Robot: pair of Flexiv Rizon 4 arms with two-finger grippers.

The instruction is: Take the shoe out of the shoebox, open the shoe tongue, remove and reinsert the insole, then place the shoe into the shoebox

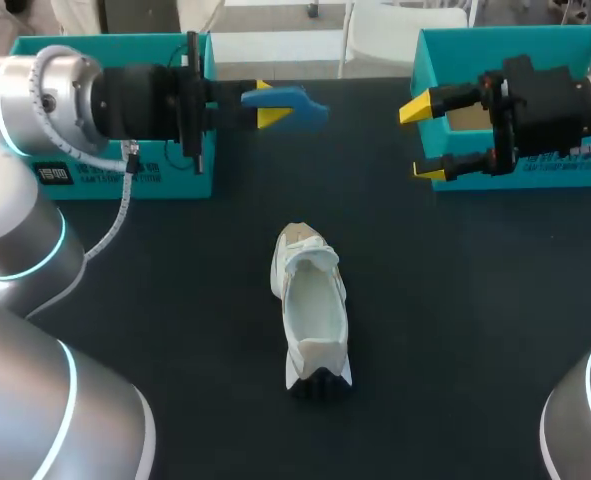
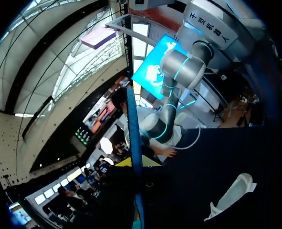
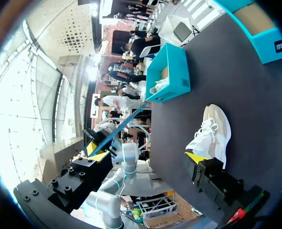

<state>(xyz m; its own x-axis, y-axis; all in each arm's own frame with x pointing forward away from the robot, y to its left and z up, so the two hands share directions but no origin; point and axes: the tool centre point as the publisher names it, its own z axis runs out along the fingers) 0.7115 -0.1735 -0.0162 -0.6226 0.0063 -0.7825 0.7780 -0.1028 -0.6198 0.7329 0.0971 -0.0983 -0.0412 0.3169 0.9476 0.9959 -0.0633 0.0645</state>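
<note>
On the black bench (image 1: 455, 330) the white shoe (image 1: 312, 310) is set upright, outside both shoeboxes (image 1: 165, 185). The blue insole (image 1: 300, 105) is clamped in the left claw (image 1: 265, 103); the right claw (image 1: 423, 140) is spread, empty. Reinsertion seems due, insole held up beyond the shoe.

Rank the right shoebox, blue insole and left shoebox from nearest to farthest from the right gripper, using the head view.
1. right shoebox, just behind the right gripper.
2. blue insole, raised, toward the middle.
3. left shoebox, at the far left.
</note>
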